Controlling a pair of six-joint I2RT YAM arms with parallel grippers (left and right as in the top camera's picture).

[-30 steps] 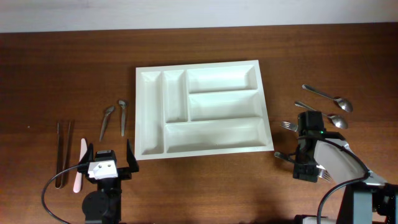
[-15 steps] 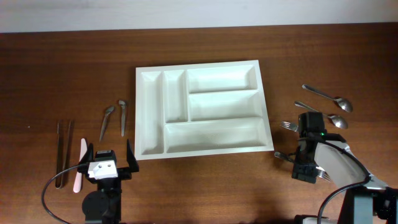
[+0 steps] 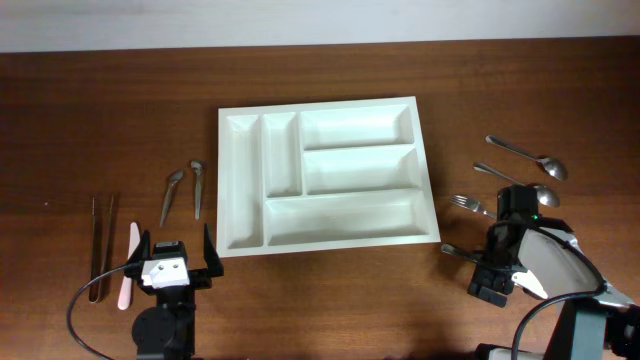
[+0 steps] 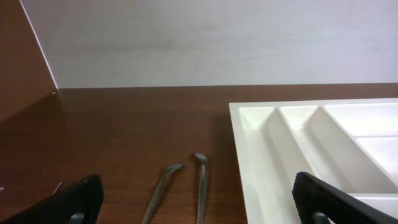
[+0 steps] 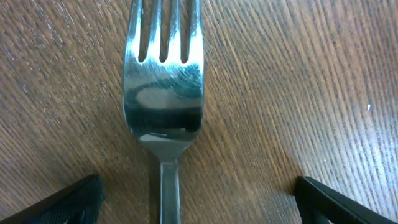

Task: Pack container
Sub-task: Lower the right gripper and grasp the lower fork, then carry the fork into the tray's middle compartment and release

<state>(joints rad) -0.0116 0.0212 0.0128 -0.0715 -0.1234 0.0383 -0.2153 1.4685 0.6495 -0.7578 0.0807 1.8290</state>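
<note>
I see the container [image 3: 330,245] in the middle of the table [image 3: 100,120], turned slightly off square. All five of its compartments show only bare white plastic: two narrow ones at the left, three long ones at the right.

My left gripper [image 3: 172,240] sits at the near side, just off the tray's near left corner, with its fingers [image 4: 74,202] spread wide and holding nothing. Two small metal utensils [image 3: 185,192] lie just beside the tray's left rim. Further left are tongs [image 3: 100,245] and a pale knife [image 3: 128,265].

My right gripper [image 3: 488,285] is near the tray's near right corner, low over a fork [image 5: 163,99]. Its fingers [image 5: 68,202] are apart on either side of the fork's neck, and I see no contact with it. A second fork [image 3: 465,203] and two spoons [image 3: 530,152] lie further back on the right, apart from the tray.

A bare strip of table separates the tray's right rim from that cutlery. A wider bare band runs along the far side of the tray.
</note>
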